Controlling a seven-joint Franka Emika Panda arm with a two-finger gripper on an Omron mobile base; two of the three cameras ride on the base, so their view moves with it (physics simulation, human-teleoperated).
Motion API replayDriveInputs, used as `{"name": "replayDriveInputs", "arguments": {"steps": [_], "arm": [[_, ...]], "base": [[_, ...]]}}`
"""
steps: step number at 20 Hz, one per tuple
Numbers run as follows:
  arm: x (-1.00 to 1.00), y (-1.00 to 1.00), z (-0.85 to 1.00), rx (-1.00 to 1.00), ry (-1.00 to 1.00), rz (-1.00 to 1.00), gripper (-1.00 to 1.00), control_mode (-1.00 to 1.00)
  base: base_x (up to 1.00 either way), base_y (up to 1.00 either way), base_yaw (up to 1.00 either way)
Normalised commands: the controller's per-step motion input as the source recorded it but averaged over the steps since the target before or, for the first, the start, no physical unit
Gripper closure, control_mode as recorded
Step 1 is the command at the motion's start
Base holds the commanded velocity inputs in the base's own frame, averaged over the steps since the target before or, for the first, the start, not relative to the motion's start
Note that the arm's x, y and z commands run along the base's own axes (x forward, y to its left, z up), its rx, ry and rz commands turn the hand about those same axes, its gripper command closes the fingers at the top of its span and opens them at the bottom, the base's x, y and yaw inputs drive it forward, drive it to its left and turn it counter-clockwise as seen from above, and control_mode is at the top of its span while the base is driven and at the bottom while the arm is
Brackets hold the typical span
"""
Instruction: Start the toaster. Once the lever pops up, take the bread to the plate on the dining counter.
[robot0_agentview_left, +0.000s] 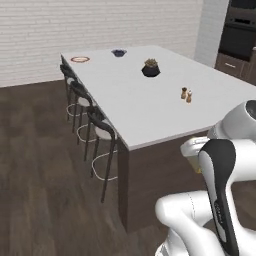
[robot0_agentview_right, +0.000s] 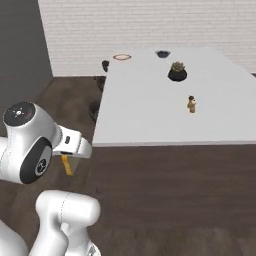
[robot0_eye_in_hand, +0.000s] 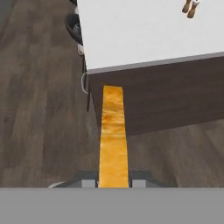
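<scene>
**Bread in transit, plate at far corner of worktop**

The tool (robot0_eye_in_hand: 113, 181) is clenched on the bread (robot0_eye_in_hand: 113, 135), 1 slice held edge-on between the 2 fingers (robot0_eye_in_hand: 89, 180), which stand narrowly apart at the slice's thickness. In the hand view the slice juts forward over the dark wood floor (robot0_eye_in_hand: 39, 109), pointing at the near end of the dining counter (robot0_agentview_left: 150, 110). It is held short of the worktop edge and, judging by the base views, lower than the top surface.

The plate (robot0_agentview_left: 80, 59) sits at the far left corner of the white worktop, well apart from the bread. A dark potted plant (robot0_agentview_left: 151, 68) and 2 small shakers (robot0_agentview_left: 186, 94) stand between, nearer the right. Stools (robot0_agentview_left: 97, 127) line the left side.

Judgement: carrying phase; the delivery is not yet made.
</scene>
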Motion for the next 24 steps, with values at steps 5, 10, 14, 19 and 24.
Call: {"name": "replayDriveInputs", "arguments": {"steps": [5, 10, 14, 19, 24], "arm": [[0.00, 0.00, 0.00, 0.00, 0.00, 0.00, 1.00, 1.00], [0.00, 0.00, 0.00, 0.00, 0.00, 0.00, 1.00, 1.00], [0.00, 0.00, 0.00, 0.00, 0.00, 0.00, 1.00, 1.00], [0.00, 0.00, 0.00, 0.00, 0.00, 0.00, 1.00, 1.00], [0.00, 0.00, 0.00, 0.00, 0.00, 0.00, 1.00, 1.00]], "base": [[0.60, 1.00, 0.01], [0.88, 1.00, 0.00], [0.94, 1.00, -0.02], [0.99, 0.91, -0.11], [1.00, 0.69, -0.21]]}}
